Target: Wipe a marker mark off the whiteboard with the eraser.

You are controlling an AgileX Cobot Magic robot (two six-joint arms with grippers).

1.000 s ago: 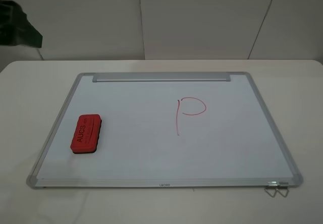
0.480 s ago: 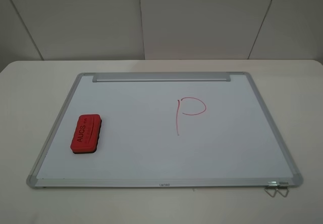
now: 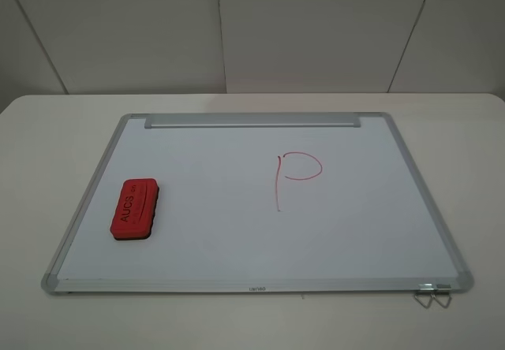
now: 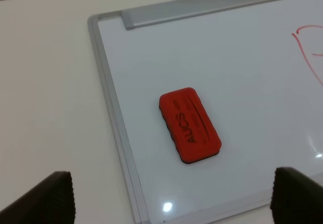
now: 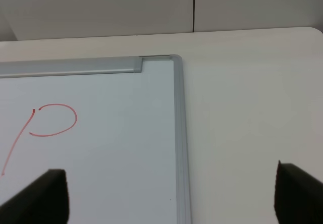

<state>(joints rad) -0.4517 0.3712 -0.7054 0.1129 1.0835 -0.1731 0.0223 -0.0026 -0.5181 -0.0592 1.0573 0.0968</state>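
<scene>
1 whiteboard (image 3: 237, 208) is laid flat on a white table (image 3: 47, 129), its tray strip (image 3: 252, 120) along the far edge and 2 metal clips (image 3: 432, 296) hung at the near right corner. 1 eraser (image 3: 135, 209) is seen lying red side up on the board's left part, just inside the left frame rail, with its dark felt base against the surface and nothing on or over it. Only 1 red mark is found on the board, a letter "P" (image 3: 296, 175) right of centre, well apart from the eraser; a circle mark is not seen in any view. Neither arm is caught in the high view. In the left wrist view, the left gripper (image 4: 171, 199) is shown spread wide above the board's near left corner, its 2 fingertips (image 4: 50, 196) clear of the eraser (image 4: 190, 125). In the right wrist view, the right gripper (image 5: 166, 193) is likewise held wide apart and empty, above the board's right rail (image 5: 180, 133), with the "P" (image 5: 48, 123) off to one side.
</scene>
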